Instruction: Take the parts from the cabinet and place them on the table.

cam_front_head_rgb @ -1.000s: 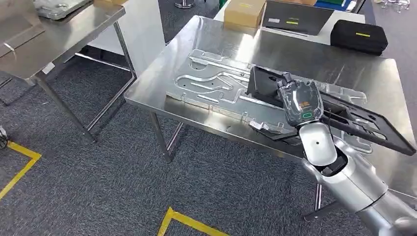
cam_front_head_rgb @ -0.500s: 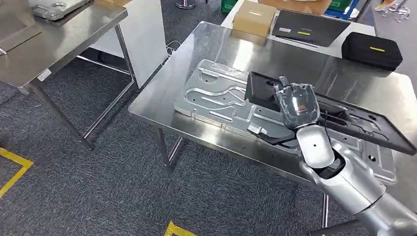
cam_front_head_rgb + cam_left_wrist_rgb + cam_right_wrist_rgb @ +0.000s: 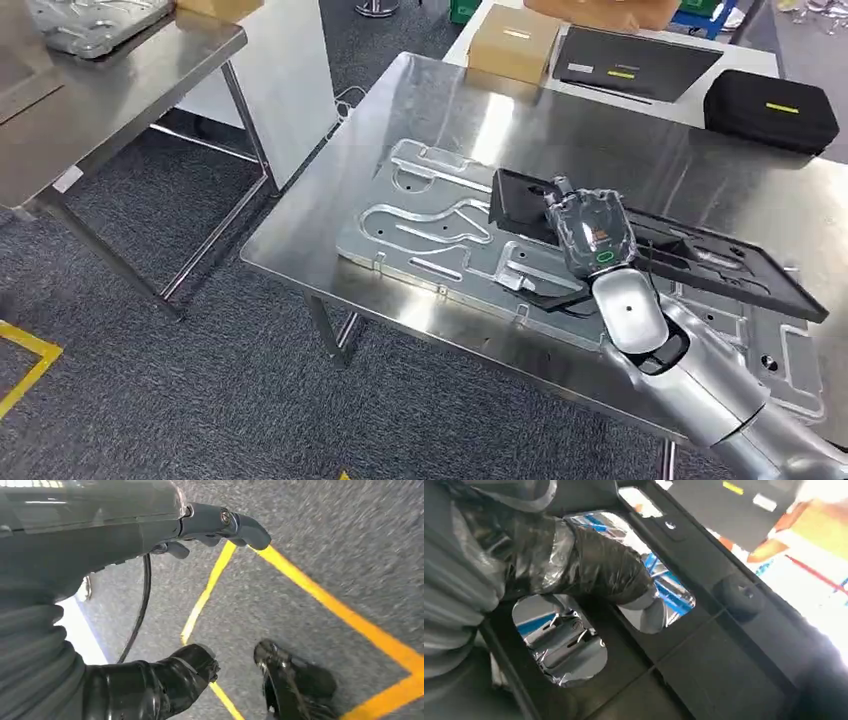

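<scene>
Grey carpet [image 3: 200,400], steel tables [image 3: 440,100]

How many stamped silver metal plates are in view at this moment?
2. One metal plate lies on the near table, under the black frame the right hand holds; another plate sits on the far-left table. Others may be out of frame.

No text can be read; the yellow labels on the black case [image 3: 770,110] at upper right are too small.

Silver right arm [image 3: 700,370], clear-shelled right hand [image 3: 592,232], grey ribbed cover, dark fingers [image 3: 609,570]
</scene>
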Available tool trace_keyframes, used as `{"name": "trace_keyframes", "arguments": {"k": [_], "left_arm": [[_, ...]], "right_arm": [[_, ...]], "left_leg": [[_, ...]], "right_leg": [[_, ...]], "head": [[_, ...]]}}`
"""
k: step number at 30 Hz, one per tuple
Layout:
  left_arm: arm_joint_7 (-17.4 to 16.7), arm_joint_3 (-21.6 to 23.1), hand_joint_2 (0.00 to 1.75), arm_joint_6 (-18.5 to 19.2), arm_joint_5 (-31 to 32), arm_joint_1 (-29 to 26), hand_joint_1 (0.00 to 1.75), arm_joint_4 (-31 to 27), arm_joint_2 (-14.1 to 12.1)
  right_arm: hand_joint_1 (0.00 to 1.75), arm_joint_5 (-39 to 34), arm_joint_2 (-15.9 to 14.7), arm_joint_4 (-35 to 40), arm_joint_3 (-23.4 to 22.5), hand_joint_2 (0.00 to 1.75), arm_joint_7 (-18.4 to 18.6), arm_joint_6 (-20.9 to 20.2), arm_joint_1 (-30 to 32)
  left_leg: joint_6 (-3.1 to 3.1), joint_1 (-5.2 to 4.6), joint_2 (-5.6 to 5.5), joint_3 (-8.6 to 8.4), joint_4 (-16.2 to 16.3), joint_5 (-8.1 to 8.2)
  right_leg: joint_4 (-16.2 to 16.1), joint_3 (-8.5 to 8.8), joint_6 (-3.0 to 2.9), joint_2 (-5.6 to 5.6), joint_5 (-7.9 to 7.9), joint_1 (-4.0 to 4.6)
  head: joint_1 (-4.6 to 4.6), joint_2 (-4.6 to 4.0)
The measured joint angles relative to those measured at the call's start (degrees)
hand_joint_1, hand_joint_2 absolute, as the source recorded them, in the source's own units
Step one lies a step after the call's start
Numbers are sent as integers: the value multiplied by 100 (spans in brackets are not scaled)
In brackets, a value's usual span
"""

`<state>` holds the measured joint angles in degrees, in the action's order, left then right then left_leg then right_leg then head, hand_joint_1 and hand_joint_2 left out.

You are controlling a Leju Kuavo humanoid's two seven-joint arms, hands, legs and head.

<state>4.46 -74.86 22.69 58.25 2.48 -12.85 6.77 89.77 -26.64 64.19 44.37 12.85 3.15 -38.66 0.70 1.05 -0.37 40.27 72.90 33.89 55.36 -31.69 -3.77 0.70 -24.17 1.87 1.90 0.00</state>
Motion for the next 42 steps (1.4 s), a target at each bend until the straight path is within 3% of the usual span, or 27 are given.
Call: {"name": "trace_keyframes", "arguments": {"k": [1, 3, 4, 5, 6, 8, 10, 13, 14, 15, 16, 17, 18, 19, 20, 23, 24, 25, 26, 28, 29, 30, 32, 34, 35, 40, 42], "left_arm": [[-9, -2, 175, 4, 4, -3, 0, 0, -2], [-11, -4, 175, 2, 15, -15, 0, 0, -4], [-11, -7, 175, 2, 17, -24, 0, 4, -6], [-9, -7, 175, 2, 20, -1, 0, 4, -13], [-9, -7, 175, 2, 17, 8, 0, 4, -15], [-7, -7, 175, 2, 20, 10, 0, 6, -17], [-7, -7, 175, 2, 20, 12, 0, 7, -17], [9, -7, 175, 13, 35, 10, 0, 7, -28], [29, -7, 175, 28, 53, 14, 0, 7, -33], [42, -7, 175, 46, 55, 12, 0, 7, -41], [48, -7, 175, 61, 61, 12, 0, 7, -44], [55, -7, 175, 78, 61, 13, 0, 7, -46], [57, -7, 175, 92, 61, 16, 0, 7, -48], [57, -7, 175, 118, 61, 11, 0, 7, -50], [57, -7, 175, 146, 61, 13, 0, 9, -50], [40, -7, 175, 157, 64, 15, 0, 24, -52], [39, -7, 175, 159, 55, 28, 0, 35, -52], [39, -7, 175, 157, 41, 30, 0, 39, -59], [39, -9, 0, 159, 9, 28, 0, 46, -57], [42, -15, 0, 155, 0, 22, 0, 48, -65], [42, -24, 0, 153, -9, 20, 0, 48, -72], [37, -54, 0, 146, -34, 16, 0, 48, -74], [20, -98, 0, 136, -70, 11, 0, 48, -74], [7, -107, 0, 107, -90, 11, 0, 48, -79], [-9, -114, 0, 89, -90, 15, 0, 48, -79], [-48, -148, 0, 39, -98, 21, 0, 48, -65], [-48, -153, 0, 37, -101, 21, 0, 48, -65]], "right_arm": [[175, 0, 31, -70, 0, 175, -9, 4, 6], [175, 0, 101, -227, 0, 175, -39, 46, 1], [175, 0, 129, -342, 0, 175, -42, 90, 0], [175, 2, 157, -428, -2, 175, -48, 101, -5], [175, 0, 173, -490, -7, 175, -57, 103, 5], [175, 0, 210, -601, -9, 175, -57, 109, 11], [175, 0, 214, -669, -26, 175, -57, 116, 12], [175, 2, 260, -901, -107, 175, -107, 133, 22], [175, 2, 280, -999, -116, 175, -118, 140, 32], [175, 0, 315, -1161, -136, 175, -153, 177, 40], [175, 0, 347, -1306, -164, 175, -164, 229, 40], [0, 0, 382, -1477, -213, 0, -168, 283, 38], [0, 0, 407, -1605, -260, 0, -175, 324, 25], [0, 2, 437, -1760, -319, 0, -192, 359, 7], [0, 4, 492, -1932, -383, 0, -197, 394, -18], [0, 4, 601, -2255, -502, 0, -195, 400, -31], [0, 4, 621, -2315, -536, 0, -175, 400, -40], [0, 4, 660, -2376, -573, 0, -151, 396, -51], [0, 4, 695, -2441, -623, 0, -122, 391, -73], [0, 4, 774, -2570, -684, 0, -92, 391, -72], [0, 4, 793, -2612, -684, 0, -88, 398, -60], [0, 4, 815, -2651, -691, 0, -72, 406, -38], [0, 4, 872, -2673, -708, 0, -44, 431, -18], [0, 4, 911, -2649, -721, 0, 24, 492, -8], [0, 7, 942, -2611, -723, 0, 50, 527, -4], [0, 11, 994, -2104, -726, 0, 107, 527, 133], [0, 11, 1005, -1962, -728, 0, 133, 487, 138]], "left_leg": [[15, 7, 3, -77, -361, -299], [74, 34, 0, -370, -1317, -1102], [32, 0, -14, -326, -1327, -954], [-62, -13, -7, -322, -1355, -844], [-116, -21, -13, -333, -1345, -1005], [-179, -8, -2, -350, -1367, -1031], [-228, 11, 4, -416, -1417, -1026], [-265, 4, 7, -434, -1419, -982], [-263, 4, 5, -439, -1419, -971], [-256, 4, 2, -457, -1419, -955], [-250, 4, -1, -482, -1419, -938], [-231, 5, -4, -516, -1419, -919], [-214, 5, -4, -552, -1419, -902], [-191, 10, -3, -570, -1426, -887], [-166, -13, -2, -564, -1421, -876], [-79, 40, 16, -572, -1432, -872], [-30, 33, 19, -582, -1427, -851], [-35, 43, 17, -539, -1304, -765], [-40, 37, 18, -419, -1040, -592], [-33, 30, 16, 37, -96, -155], [-24, 23, 16, 232, 271, -44], [-24, 21, 16, 344, 444, -76], [-42, 20, 16, 109, -92, -471], [-80, 20, 13, -403, -1137, -930], [-87, -16, 6, -494, -1276, -823], [-226, 8, 37, -517, -1385, -894], [-262, 7, 44, -532, -1410, -903]], "right_leg": [[59, 30, 32, 14, -71, -30], [204, 62, 101, 30, -222, -69], [278, 54, 149, 39, -274, -68], [310, -10, 184, 49, -304, -67], [328, -25, 216, 45, -331, -67], [329, -11, 255, 44, -353, -53], [573, -100, 328, 2, -539, -91], [1887, -819, 449, -14, -1056, -192], [2109, -980, 465, -16, -1069, -218], [2096, -1042, 483, -27, -949, -249], [1858, -967, 489, -39, -750, -267], [1372, -764, 485, -48, -439, -278], [851, -528, 473, -67, -152, -279], [436, -365, 457, -104, -37, -275], [361, -309, 440, -113, -109, -200], [336, -280, 360, -75, -126, -141], [272, -242, 312, -74, -96, -165], [224, -196, 276, -90, -77, -179], [218, -187, 206, -90, -82, -176], [222, -177, 167, -90, -95, -147], [229, -176, 157, -84, -102, -134], [241, -173, 148, -77, -111, -123], [276, -157, 149, -47, -143, -119], [353, -147, 187, -31, -216, -123], [410, -180, 228, -23, -254, -81], [429, -204, 341, -4, -297, -115], [1010, -449, 423, -33, -665, -161]], "head": [[0, 0], [0, 0], [0, 0], [-4, 0], [0, 2], [2, 0], [-9, 0], [-9, 0], [-9, 2], [-9, 2], [-7, 0], [-9, 0], [-9, 0], [-9, 0], [-4, 0], [-7, 2], [-4, 2], [-7, 0], [4, 0], [2, 0], [2, 0], [2, 0], [4, 0], [2, 0], [4, 0], [-7, 0], [-11, 2]]}}
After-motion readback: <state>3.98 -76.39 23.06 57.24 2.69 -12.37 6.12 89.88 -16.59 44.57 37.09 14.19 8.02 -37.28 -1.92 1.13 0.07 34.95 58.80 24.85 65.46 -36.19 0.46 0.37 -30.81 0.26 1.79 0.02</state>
